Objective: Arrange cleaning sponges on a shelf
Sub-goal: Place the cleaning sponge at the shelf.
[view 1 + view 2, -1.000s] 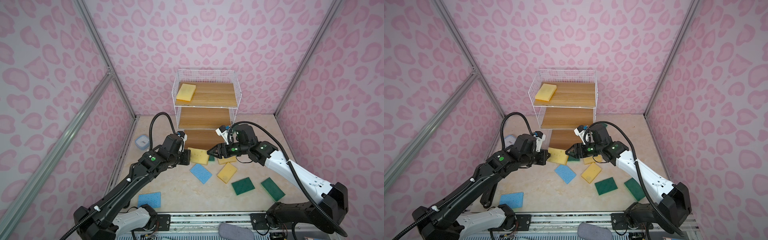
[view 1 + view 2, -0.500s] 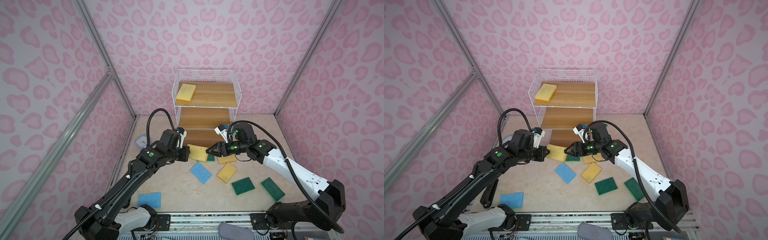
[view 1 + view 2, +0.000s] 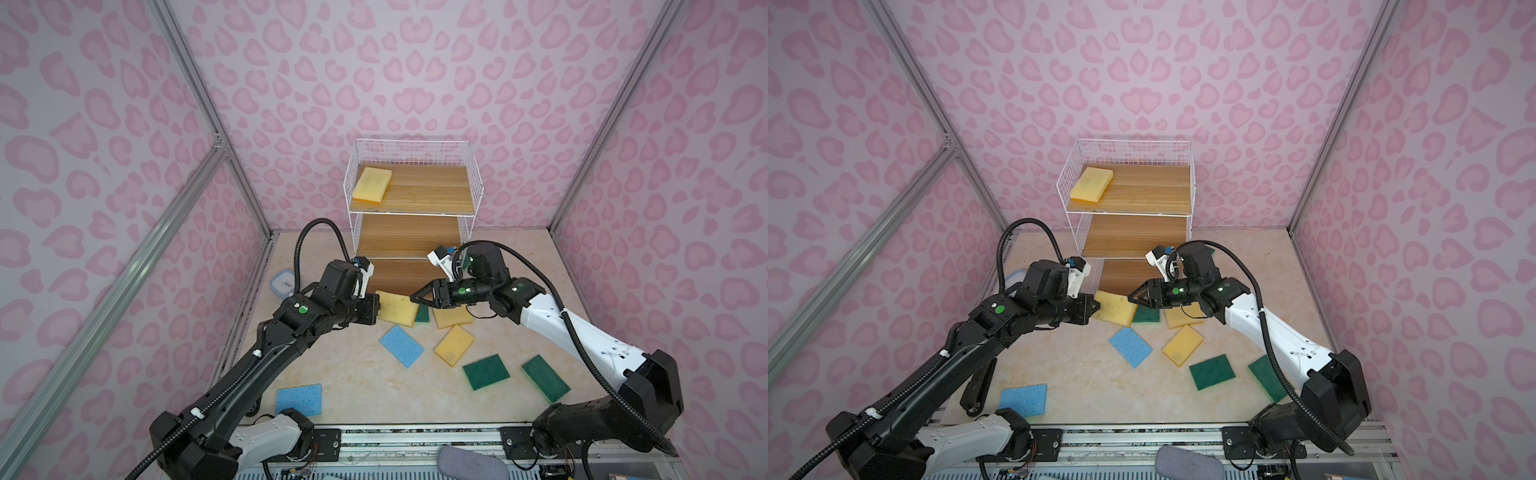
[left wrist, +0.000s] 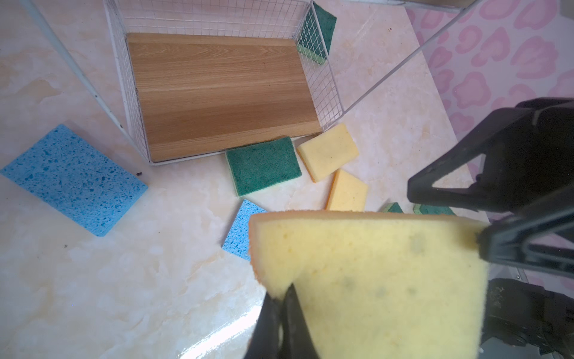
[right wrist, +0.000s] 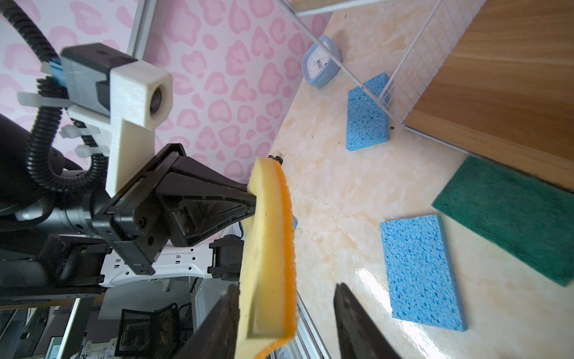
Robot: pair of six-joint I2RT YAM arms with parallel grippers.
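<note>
The left jaws, pinching a yellow sponge [image 3: 397, 307] by one end, have carried it up off the table at frame centre to the right jaws. These are narrowing round its free end but are still spread. A handover toward the shelf [image 3: 432, 195] looks begun.

Quick headcount here
Four yellow sponges [image 3: 372, 190], three blue sponges [image 3: 402, 346], four green sponges [image 3: 486, 372], plus one clock [image 3: 284, 283] and one shelf [image 3: 432, 191].

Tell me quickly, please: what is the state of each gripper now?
Left gripper: closed on the lifted yellow sponge.
Right gripper: open, jaws around that sponge's other end, not clamped.
</note>
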